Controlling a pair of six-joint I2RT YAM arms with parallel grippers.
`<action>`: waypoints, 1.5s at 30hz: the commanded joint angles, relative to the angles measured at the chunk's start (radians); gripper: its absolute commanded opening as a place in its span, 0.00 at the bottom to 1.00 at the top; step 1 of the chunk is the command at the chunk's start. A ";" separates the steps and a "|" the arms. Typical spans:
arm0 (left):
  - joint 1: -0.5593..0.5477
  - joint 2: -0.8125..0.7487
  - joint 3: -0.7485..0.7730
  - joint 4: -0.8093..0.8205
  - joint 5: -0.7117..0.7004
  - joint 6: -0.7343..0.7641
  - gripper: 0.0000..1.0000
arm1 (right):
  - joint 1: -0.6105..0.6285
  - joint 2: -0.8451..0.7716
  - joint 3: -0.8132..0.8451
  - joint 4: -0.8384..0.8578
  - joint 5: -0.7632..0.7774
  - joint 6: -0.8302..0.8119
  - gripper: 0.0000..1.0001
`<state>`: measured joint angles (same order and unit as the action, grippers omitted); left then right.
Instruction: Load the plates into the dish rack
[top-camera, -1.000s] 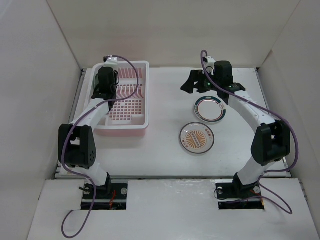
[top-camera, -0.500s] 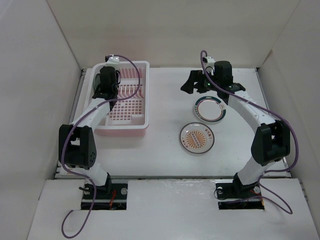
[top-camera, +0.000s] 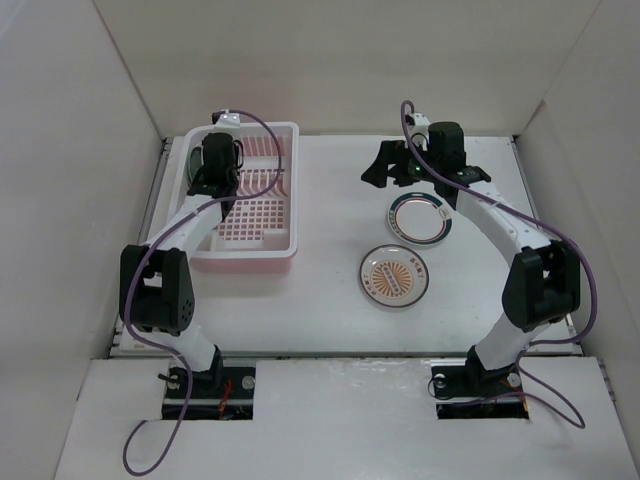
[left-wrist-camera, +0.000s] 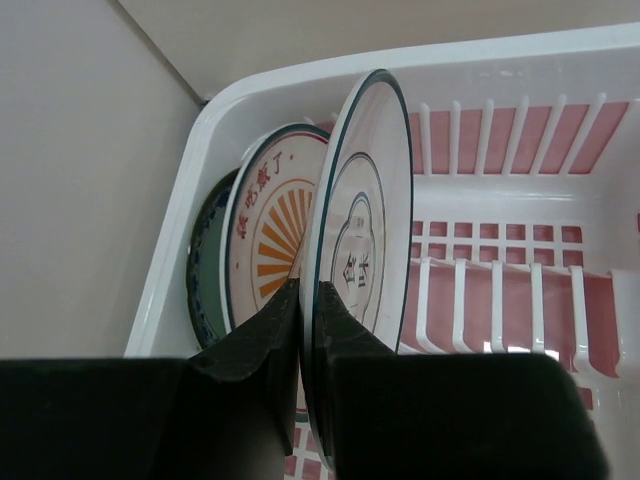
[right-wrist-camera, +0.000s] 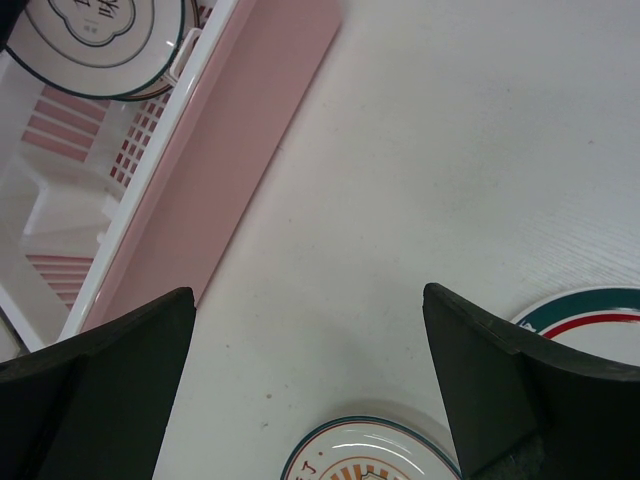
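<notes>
So, nearest me on the table: a sunburst plate, lying flat, R of centre. Just beyond it, close but apart, is the green-rim plate, also flat. My R pincer hangs a bit farther back over bare table, fingers spread wide w/ nothing between them. Its wrist view catches the edges of both flat plates and the rack's pink side wall. The rack sits on the L side of the table. At its far-L end my L pincer is nipped tight on the near rim of the marked plate, one finger each side, w/ the plate on edge and nearly upright. Next toward the rack's L wall stands a 2nd sunburst plate, then the dark plate, both on edge. Can't tell if they touch.
</notes>
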<state>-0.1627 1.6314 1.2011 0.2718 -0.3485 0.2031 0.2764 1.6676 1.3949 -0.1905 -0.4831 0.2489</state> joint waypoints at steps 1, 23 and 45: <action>-0.011 0.007 0.055 0.044 -0.014 -0.016 0.00 | 0.007 -0.006 0.030 0.023 -0.017 -0.019 1.00; -0.011 0.065 0.037 0.015 -0.018 -0.025 0.12 | 0.007 -0.006 0.030 0.023 -0.017 -0.028 1.00; -0.020 -0.018 0.060 -0.048 0.045 -0.016 0.62 | 0.007 0.003 0.030 0.023 -0.026 -0.028 1.00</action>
<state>-0.1761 1.6936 1.2072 0.2115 -0.3145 0.1867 0.2764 1.6684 1.3949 -0.1928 -0.4911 0.2382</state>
